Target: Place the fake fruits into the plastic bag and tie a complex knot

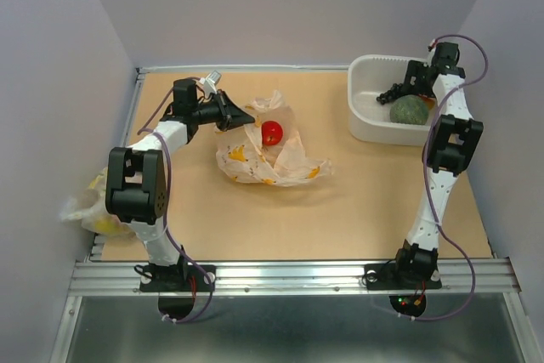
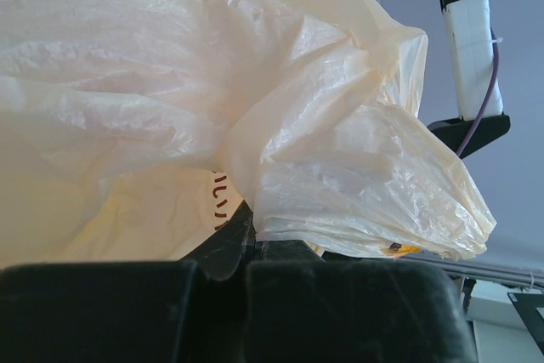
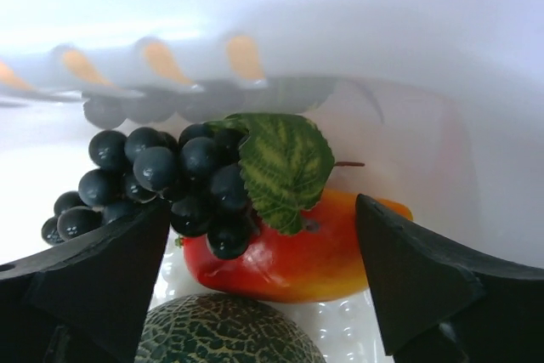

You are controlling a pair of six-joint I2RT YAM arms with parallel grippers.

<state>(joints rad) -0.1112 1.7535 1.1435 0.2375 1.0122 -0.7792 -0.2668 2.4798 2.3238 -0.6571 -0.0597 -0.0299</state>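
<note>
The right gripper point(image 3: 262, 210) gapes wide, empty, in the white rigid tub point(image 3: 357, 31) — the black fake grape bunch point(image 3: 166, 178) with its green leaf point(image 3: 285, 167) lies dead ahead, lengthwise jaw to jaw; the crinkly cream plastic bag point(image 1: 268, 163), well off leftward, is pinched in the closed left gripper point(image 1: 236, 116)

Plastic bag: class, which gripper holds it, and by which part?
The left gripper, jaws shut, pinches the plastic bag by bunched film at its left edge.

Bright even overhead light, soft shadows, blurred close-up wrist foregrounds
</note>
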